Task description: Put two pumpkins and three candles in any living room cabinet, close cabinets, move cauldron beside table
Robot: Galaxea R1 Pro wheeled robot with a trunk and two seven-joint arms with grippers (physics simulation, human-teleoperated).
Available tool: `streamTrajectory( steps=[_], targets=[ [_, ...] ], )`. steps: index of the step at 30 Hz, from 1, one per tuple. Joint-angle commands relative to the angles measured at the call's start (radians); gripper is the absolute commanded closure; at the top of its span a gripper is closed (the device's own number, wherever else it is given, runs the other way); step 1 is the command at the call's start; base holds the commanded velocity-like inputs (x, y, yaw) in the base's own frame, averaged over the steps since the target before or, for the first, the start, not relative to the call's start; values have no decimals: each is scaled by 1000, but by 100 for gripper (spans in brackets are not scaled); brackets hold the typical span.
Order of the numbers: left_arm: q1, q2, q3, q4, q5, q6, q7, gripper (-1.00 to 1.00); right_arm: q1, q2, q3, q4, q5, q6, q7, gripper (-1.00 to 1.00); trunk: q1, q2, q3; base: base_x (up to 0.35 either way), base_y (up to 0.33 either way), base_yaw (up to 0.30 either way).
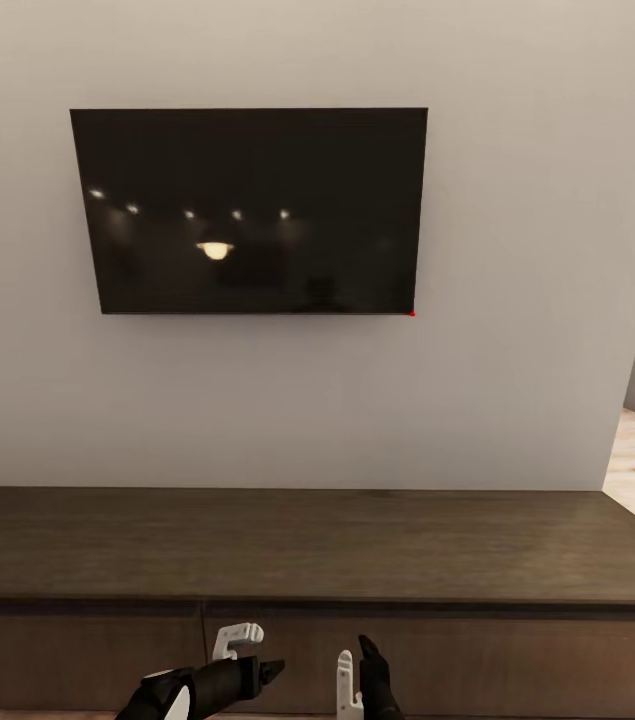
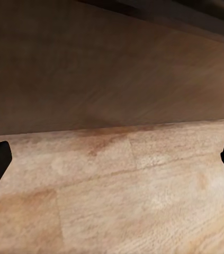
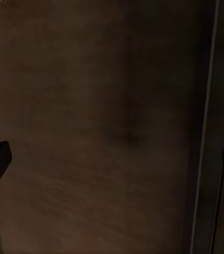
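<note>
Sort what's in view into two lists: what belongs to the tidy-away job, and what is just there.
Belongs to the job:
- cabinet, drawer fronts shut as far as they show
- left gripper, jaws apart, empty
- right gripper, jaws apart, empty

Just there:
- television on the wall
- wood-plank floor below the cabinet

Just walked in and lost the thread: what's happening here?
The robot faces the long, low dark-brown wooden cabinet under a black wall-mounted TV. Both claws, left and right, hang low before its flat drawer fronts, open and holding nothing. The drawers in view look closed. The left wrist view shows light wood-plank floor.
</note>
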Motion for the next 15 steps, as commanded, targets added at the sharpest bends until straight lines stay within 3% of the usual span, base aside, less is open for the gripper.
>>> streamTrajectory(
  steps=[1,15],
  targets=[
    [0,0,-1,-1,10,9,1,-100,-1,0,4,1,9,1,-3,-100,0,-1,-1,0,0,0],
    [0,-1,-2,-1,10,9,1,-100,-1,0,4,2,9,-16,-2,-100,0,-1,-1,0,0,0]
  ],
)
